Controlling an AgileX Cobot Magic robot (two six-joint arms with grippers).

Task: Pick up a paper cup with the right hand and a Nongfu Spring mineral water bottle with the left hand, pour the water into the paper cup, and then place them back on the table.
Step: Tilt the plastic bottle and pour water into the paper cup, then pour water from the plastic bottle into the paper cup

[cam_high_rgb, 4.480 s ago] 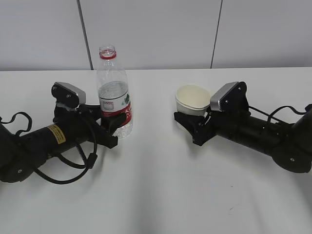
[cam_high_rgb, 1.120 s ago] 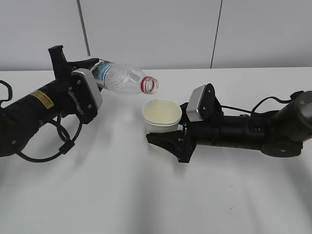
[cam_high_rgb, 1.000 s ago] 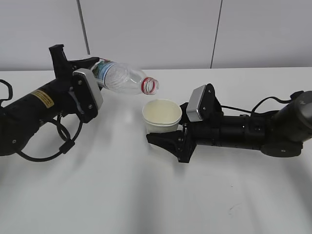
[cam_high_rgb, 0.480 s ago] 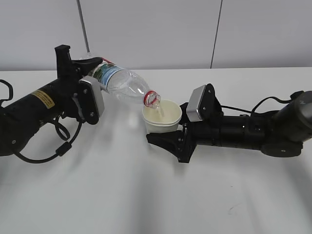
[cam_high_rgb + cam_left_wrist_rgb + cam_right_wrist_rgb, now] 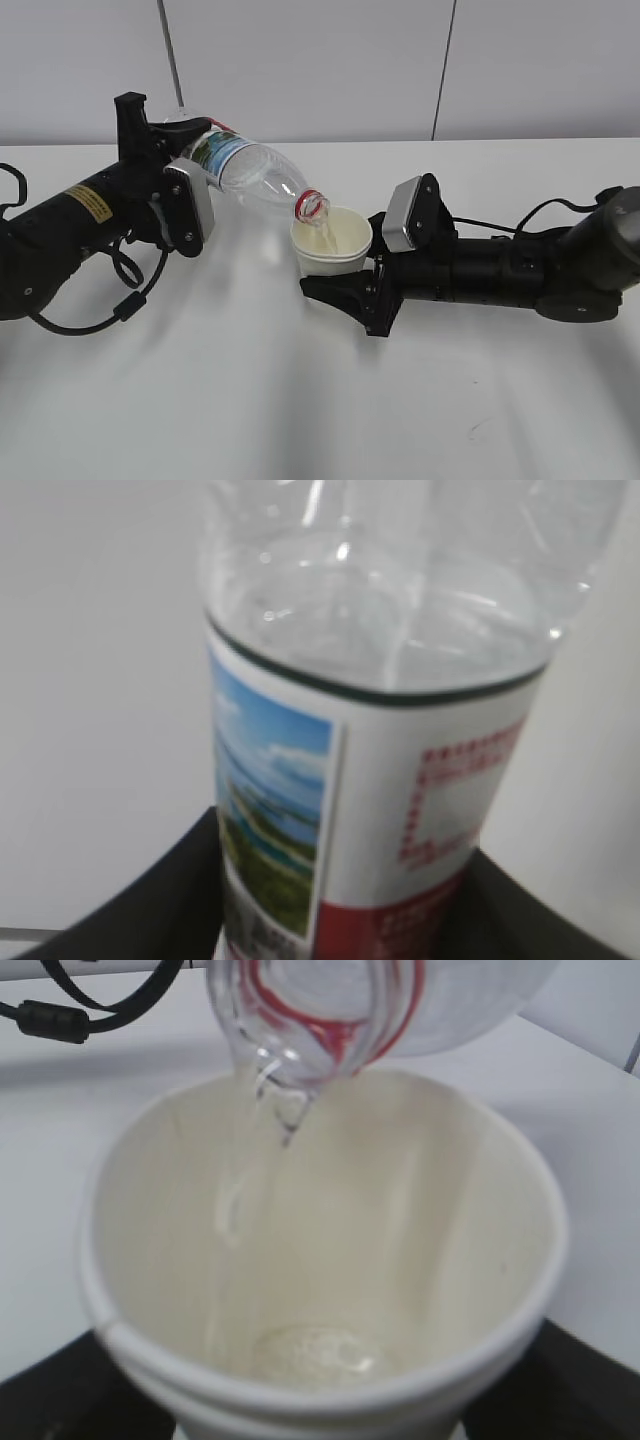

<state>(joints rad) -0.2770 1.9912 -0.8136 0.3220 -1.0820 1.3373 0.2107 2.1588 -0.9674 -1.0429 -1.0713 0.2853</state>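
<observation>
Nongfu Spring mineral water bottle (image 5: 245, 170) tilted mouth-down, red neck ring (image 5: 310, 205) just over the far-left rim of the paper cup (image 5: 331, 240). Thin stream of water (image 5: 262, 1125) running from the mouth down the inner wall, a small pool at the cup bottom in the right wrist view. Cup upright, raised off the tabletop (image 5: 300, 400), clamped low on its wall by the right gripper (image 5: 345, 290); black jaws visible at both lower corners of the right wrist view. Bottle gripped around its labelled lower half by the left gripper (image 5: 165, 150), black jaws flanking the label (image 5: 340, 840) in the left wrist view. Left arm with yellow sticker (image 5: 88, 203) reaching from the left edge, right arm from the right edge, both lying low over the tabletop.

Open white tabletop in front of both arms, down to the near edge; only a faint dark scuff (image 5: 478, 428) there. Behind, a strip of free tabletop up to the grey wall panels (image 5: 300, 60). Between cup and left arm, a clear gap.

Bottle base hidden behind the left gripper. Cup base masked by the right gripper. Both arms cut off at the picture edges. Left wrist view filled by the bottle, little else readable. Water level left in the bottle hard to make out.
</observation>
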